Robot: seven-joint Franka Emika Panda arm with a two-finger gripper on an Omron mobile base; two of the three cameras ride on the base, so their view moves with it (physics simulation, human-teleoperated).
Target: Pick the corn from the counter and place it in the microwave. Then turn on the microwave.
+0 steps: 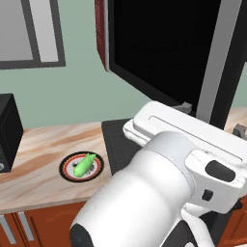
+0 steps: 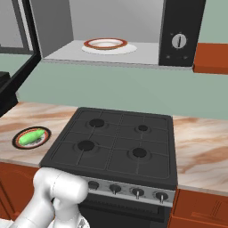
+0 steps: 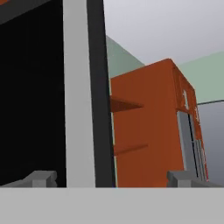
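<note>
Corn [image 1: 84, 164] lies on a round red-rimmed plate [image 1: 67, 172] on the bench [image 1: 43, 144], left of the black stove [image 2: 116, 140]; nothing touches it. Microwave [image 2: 178, 42] sits above the stove with its door [image 1: 159, 48] swung open toward the left base view. Inside, a 2nd plate [image 2: 105, 43] rests on the grey floor of the cavity. Dial [image 2: 179, 41] shows on the microwave's right panel. Claw [image 3: 109, 179] stands wide, 2 grey tips [image 3: 41, 178] far apart, nothing between them, raised close to the open door's edge. Red-brown cabinet [image 3: 148, 127] beyond. Small black box [image 1: 8, 130] at the bench's left end.
</note>
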